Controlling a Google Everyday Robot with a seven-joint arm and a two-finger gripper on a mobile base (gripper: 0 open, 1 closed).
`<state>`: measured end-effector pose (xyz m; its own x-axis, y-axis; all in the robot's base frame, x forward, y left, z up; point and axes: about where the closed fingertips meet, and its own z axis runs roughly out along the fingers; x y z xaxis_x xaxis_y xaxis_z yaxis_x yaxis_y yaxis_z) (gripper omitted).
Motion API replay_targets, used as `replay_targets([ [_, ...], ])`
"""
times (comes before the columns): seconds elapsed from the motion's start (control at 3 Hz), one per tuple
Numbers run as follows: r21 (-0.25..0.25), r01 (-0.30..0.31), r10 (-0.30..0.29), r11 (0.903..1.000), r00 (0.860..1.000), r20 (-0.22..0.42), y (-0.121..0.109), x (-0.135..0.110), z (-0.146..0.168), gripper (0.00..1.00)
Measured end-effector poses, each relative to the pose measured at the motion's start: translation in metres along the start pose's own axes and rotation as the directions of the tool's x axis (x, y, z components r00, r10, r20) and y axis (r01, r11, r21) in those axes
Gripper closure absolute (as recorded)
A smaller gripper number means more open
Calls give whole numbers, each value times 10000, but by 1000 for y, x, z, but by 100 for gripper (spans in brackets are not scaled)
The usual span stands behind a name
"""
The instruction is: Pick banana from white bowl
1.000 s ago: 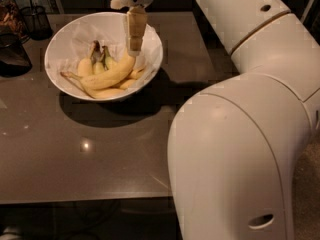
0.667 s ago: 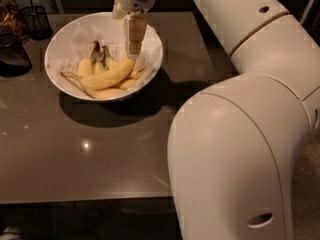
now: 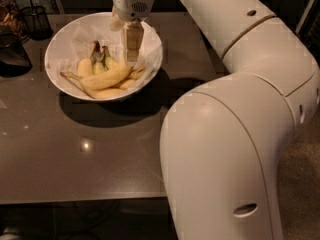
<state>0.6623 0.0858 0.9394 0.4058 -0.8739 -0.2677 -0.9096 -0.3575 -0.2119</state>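
The white bowl [image 3: 56, 46] stands on the dark table, lined with crinkled white paper. Several bananas lie in it. The banana [image 3: 107, 77], the longest one, plain yellow and curved, lies across the middle of the bowl. Shorter bananas with green-brown stems [image 3: 93, 59] sit behind it, and another [image 3: 108, 92] lies in front. My gripper [image 3: 131, 60] hangs straight down from the white wrist into the bowl's right half, its tip at the right end of the banana.
A small dark wire-mesh cup [image 3: 37, 20] stands at the far left, with a dark object [image 3: 12, 54] in front of it. My large white arm [image 3: 240, 134] fills the right side. The brown table [image 3: 100, 154] reaches to the near edge.
My gripper has come down and slightly left, deeper into the bowl, to the banana's right end. The bananas and bowl have not moved.
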Motion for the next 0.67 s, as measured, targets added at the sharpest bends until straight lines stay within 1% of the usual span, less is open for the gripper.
replay_targets([
  [0.33, -354, 37, -33, 9994, 9999, 126, 2, -2, 17, 33],
  [0.67, -639, 41, -22, 9979, 9996, 294, 6, -3, 30, 32],
])
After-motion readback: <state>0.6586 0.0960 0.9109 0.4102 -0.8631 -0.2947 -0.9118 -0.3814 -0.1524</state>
